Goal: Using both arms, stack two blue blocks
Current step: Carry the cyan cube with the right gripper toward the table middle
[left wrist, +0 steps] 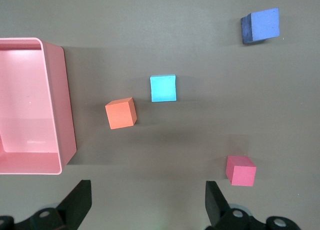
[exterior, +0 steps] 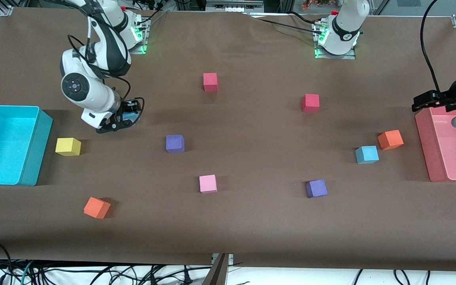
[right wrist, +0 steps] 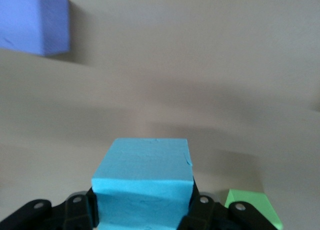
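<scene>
Fingers of the right gripper are closed on one blue block, and that block is seen well only from the right wrist view; in the front view it is mostly hidden by the black gripper, with just a bit of blue showing; it is held up above the brown table; a green block beside the gripper is cut off by the edge of the right wrist view and is not seen from the front. The left gripper is held open over the edge of the pink bin, at the left arm's end of the table, with nothing between its fingers; much of that arm is cut off. The second blue block is on the table near the pink bin, just beside an orange block but not touching it; bare cloth is seen on its other sides. A purple block is near the right gripper; a yellow block lies between that gripper and the cyan bin; wide bare cloth is left in the middle of the table.
</scene>
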Robot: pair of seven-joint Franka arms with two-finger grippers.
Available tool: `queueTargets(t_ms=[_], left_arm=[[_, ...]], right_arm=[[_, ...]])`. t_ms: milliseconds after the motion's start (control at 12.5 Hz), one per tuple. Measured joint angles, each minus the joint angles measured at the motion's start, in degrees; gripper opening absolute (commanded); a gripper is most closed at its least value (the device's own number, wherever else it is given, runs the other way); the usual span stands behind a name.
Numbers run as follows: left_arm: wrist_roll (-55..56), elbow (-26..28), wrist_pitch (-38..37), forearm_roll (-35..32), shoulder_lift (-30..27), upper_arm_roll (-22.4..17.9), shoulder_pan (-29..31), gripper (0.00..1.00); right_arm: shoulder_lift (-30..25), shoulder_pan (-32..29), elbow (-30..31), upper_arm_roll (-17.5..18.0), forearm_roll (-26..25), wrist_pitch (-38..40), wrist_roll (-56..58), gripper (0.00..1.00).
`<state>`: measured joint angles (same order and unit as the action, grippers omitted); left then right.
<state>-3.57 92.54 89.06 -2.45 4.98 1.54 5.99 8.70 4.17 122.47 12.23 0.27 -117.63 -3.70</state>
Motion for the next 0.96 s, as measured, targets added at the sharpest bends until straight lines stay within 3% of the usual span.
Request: queueTargets(t_ms=[241,641,962], left_arm=[[0.00,0.05,0.00,0.00,0.27,-0.01,0.02,1.00],[0.00,0.08,0.19,0.00,0.61,-0.03,0.03,1.00],[0.00,0.16,0.73,0.00,1.00,-0.08,0.07,1.00]], right_arm=[[3.89,7.22,-12.37,0.39,0.32,7.04,-10.81,0.04],[22.86,19.58,-32.09,0.51,0.26,6.65,-30.83,0.05],[32.92,22.12,-36.43,0.46,0.23,-2.58,-33.85,0.07]])
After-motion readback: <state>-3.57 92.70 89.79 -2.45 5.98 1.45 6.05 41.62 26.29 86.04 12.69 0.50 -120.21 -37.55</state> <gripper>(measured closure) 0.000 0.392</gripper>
